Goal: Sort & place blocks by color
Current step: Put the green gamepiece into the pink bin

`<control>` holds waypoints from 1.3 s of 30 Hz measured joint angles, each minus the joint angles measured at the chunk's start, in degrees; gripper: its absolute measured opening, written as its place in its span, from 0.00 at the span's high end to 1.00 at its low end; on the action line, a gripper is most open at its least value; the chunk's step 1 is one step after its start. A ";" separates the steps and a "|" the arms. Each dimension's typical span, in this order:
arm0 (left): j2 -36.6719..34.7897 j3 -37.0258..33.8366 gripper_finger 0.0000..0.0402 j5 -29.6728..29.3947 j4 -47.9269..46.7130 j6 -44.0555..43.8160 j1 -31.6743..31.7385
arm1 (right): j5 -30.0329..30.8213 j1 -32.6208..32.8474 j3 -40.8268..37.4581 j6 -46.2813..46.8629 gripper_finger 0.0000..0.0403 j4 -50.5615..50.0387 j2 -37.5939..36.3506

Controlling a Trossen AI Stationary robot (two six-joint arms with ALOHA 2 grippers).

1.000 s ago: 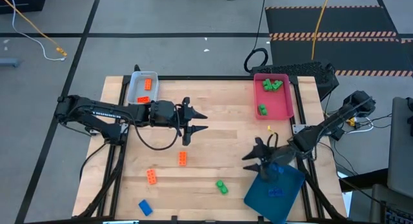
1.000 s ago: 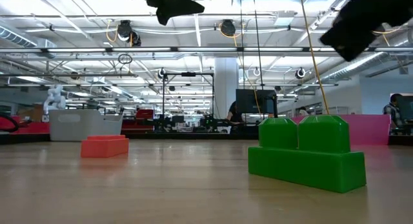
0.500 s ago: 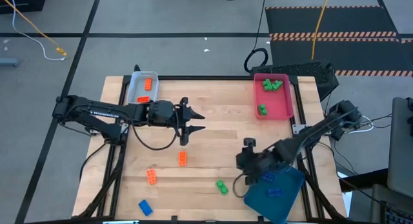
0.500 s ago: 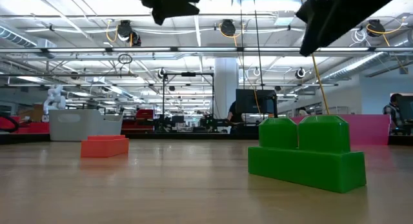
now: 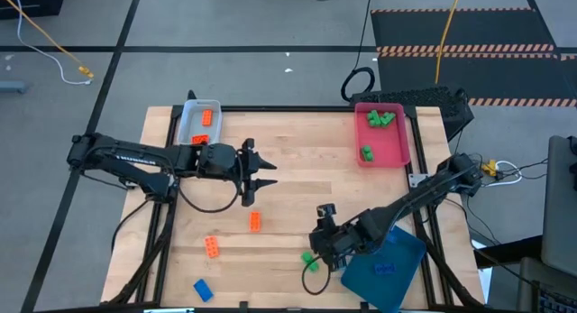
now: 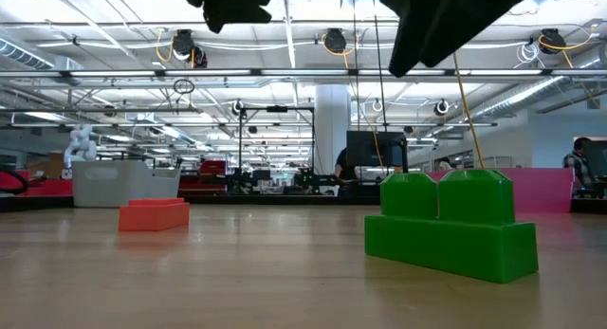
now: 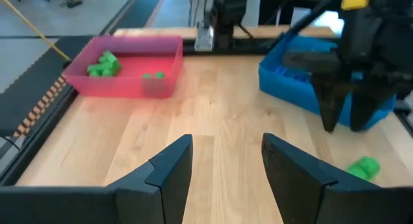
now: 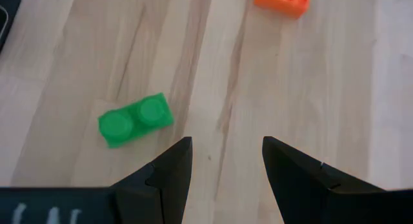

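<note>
Blocks scattered over a wooden table (image 5: pixel 297 182), some loose, some already in trays.

Largest first: dark-teal tray (image 5: pixel 386 270) just beside the right gripper (image 5: pixel 315 262), on the side toward its arm, with blue blocks (image 5: pixel 384 268) inside. Pink tray (image 5: pixel 383 142) well beyond that gripper at the far edge, holding green blocks (image 5: pixel 379 118) at one end and another single green block (image 5: pixel 367 153) nearer the other. Pale-blue tray (image 5: pixel 198 124) behind the left gripper (image 5: pixel 269 173), close to its arm, with orange blocks (image 5: pixel 206 119) in it.

Right gripper low over the near part of the table, fingers (image 8: pixel 164 172) spread, nothing between them; loose green two-stud block (image 8: pixel 135 120) lying just ahead of the fingertips and off to one side, apart from them. Same block large in the low view (image 6: pixel 450 225).

Left gripper hovering mid-table, fingers (image 7: pixel 169 171) spread and empty, pointed toward the pink tray.

Orange block (image 5: pixel 255 222) near the left gripper's tips, on the side toward the table's near edge; second orange block (image 5: pixel 212 248) farther the same way. Blue block (image 5: pixel 203 290) at the near edge, well apart from both grippers. Tiny yellow piece (image 5: pixel 376 179) off the table by the right arm's base.
</note>
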 joint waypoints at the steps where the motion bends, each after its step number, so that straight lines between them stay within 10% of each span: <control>1: 0.06 0.00 0.54 0.00 -0.24 0.22 -0.11 | -0.70 -0.16 0.00 0.07 0.54 -0.18 0.21; 19: 0.11 0.00 0.54 -0.32 0.19 1.07 -0.25 | -0.02 0.35 4.35 -8.05 0.53 -3.11 0.80; 26: 0.11 0.00 0.54 -0.34 0.11 -0.21 -0.30 | -1.35 0.35 4.42 -9.16 0.38 -1.44 2.90; 39: 0.11 0.00 0.54 -0.37 -3.53 -1.92 -3.42 | -4.54 0.63 4.42 11.85 0.20 5.08 5.52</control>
